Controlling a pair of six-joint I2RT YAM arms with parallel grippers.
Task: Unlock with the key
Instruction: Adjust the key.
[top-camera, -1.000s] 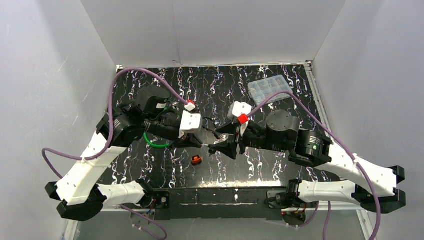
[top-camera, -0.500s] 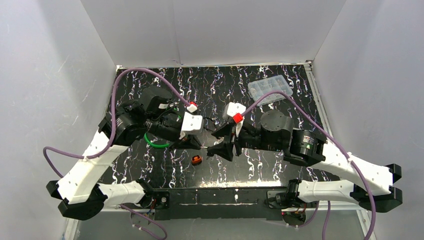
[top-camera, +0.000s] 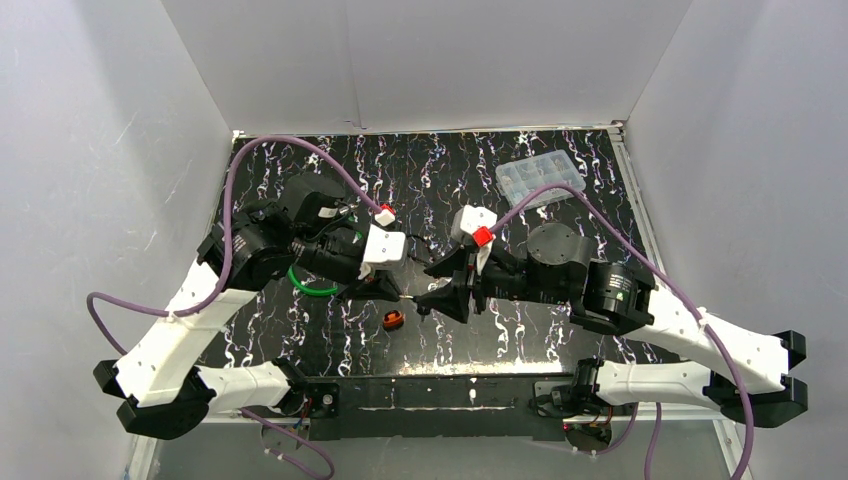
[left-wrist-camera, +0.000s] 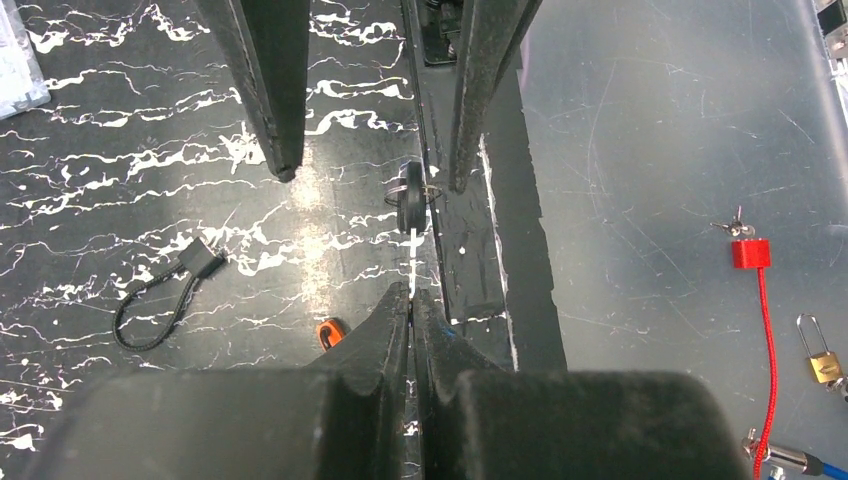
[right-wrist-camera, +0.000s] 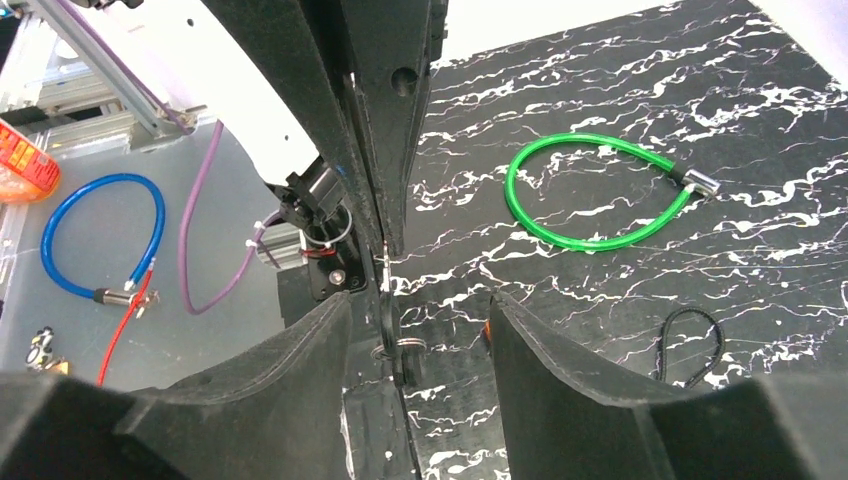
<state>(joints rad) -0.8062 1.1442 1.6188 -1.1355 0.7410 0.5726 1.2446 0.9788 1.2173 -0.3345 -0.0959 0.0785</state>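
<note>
My left gripper is shut on the blade of a small key and holds it above the table; in the left wrist view the fingertips pinch the silver blade. The key's black head and its ring point at my right gripper. The right gripper is open, and its two fingers stand either side of the key head without touching it. A small orange lock-like piece lies on the black marbled table just below the two grippers. A green cable lock lies under the left arm.
A clear plastic box sits at the back right. A small black cable loop lies near the orange piece. Off the near table edge lie a red lock with cable, a brass padlock and a blue cable.
</note>
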